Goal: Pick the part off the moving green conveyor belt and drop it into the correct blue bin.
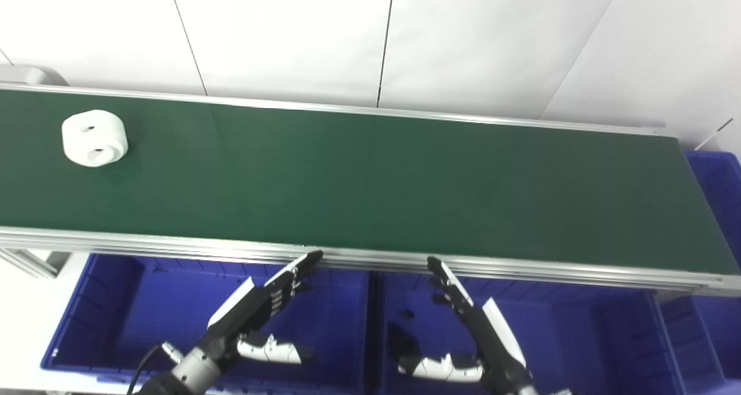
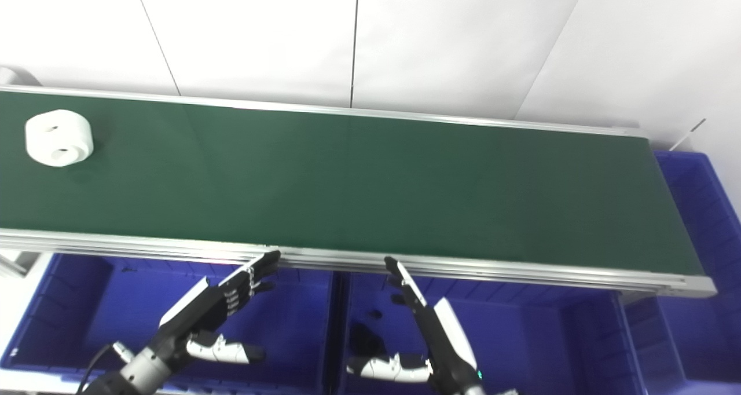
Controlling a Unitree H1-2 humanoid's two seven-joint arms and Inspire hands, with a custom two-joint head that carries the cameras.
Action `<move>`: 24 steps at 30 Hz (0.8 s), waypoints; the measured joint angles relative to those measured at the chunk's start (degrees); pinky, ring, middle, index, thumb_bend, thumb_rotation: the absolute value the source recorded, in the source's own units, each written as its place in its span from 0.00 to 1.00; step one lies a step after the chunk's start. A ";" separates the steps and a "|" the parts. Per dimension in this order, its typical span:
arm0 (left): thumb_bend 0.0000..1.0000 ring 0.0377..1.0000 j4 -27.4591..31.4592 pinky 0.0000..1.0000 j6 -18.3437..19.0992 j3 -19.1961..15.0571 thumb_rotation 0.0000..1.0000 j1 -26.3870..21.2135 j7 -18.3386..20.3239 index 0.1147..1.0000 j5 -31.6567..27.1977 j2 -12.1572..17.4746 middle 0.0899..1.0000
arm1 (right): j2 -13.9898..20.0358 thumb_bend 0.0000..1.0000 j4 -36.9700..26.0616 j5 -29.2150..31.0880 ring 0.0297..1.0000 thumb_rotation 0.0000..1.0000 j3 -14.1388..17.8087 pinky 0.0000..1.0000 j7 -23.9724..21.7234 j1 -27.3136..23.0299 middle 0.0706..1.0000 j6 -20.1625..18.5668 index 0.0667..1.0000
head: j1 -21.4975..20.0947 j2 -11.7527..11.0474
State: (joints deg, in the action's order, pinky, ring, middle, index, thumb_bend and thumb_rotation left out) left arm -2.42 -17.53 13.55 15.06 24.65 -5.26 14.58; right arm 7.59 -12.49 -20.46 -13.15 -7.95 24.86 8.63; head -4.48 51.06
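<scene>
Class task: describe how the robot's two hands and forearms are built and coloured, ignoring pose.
Both the left hand and right hand have slim black fingers with white plates on the back. Each thumb is white with dark segments and a black tip. The left wrist is a silver metal cylinder with a thin black cable looping beside it.

A white rounded part (image 1: pixel 94 138) with two holes lies at the green conveyor belt's (image 1: pixel 370 186) far-left end.

twin head views down onto belt (image 1: pixel 370 180)
</scene>
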 measured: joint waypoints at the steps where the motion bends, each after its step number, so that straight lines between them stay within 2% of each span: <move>1: 0.78 0.98 -0.13 0.93 -0.08 0.01 0.28 -0.11 -0.05 1.00 0.01 -0.15 1.00 | 0.05 0.89 -0.13 -0.21 0.91 0.38 0.08 0.82 0.00 0.03 0.95 -0.13 0.97 | 0.26 0.26; 8: 0.82 0.96 -1.09 0.92 -0.48 0.06 0.31 -1.58 -0.61 0.99 0.81 -1.98 1.00 | 1.04 0.89 -1.93 -0.34 0.90 0.38 0.84 0.81 -0.22 0.35 0.94 -1.32 0.95 | 1.14 0.44; 22: 0.81 0.95 -1.94 0.90 -1.71 -0.03 0.31 -1.11 -1.45 0.97 1.01 -2.00 0.99 | 1.07 0.87 -1.91 0.44 0.91 0.36 1.05 0.83 -0.22 0.56 0.94 -1.65 0.96 | 1.58 -0.35; 24: 0.81 0.95 -2.90 0.90 -2.44 -0.02 0.32 -1.12 -1.45 0.97 1.30 -2.00 0.99 | 0.92 0.87 -1.73 0.45 0.91 0.37 1.03 0.84 -0.20 0.56 0.94 -1.65 0.96 | 4.73 -3.32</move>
State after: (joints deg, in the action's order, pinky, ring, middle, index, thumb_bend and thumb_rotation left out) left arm -5.32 -19.97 13.53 13.93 23.19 -3.96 12.58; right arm 8.51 -14.23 -20.02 -12.13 -8.15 25.42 6.99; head 0.24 47.74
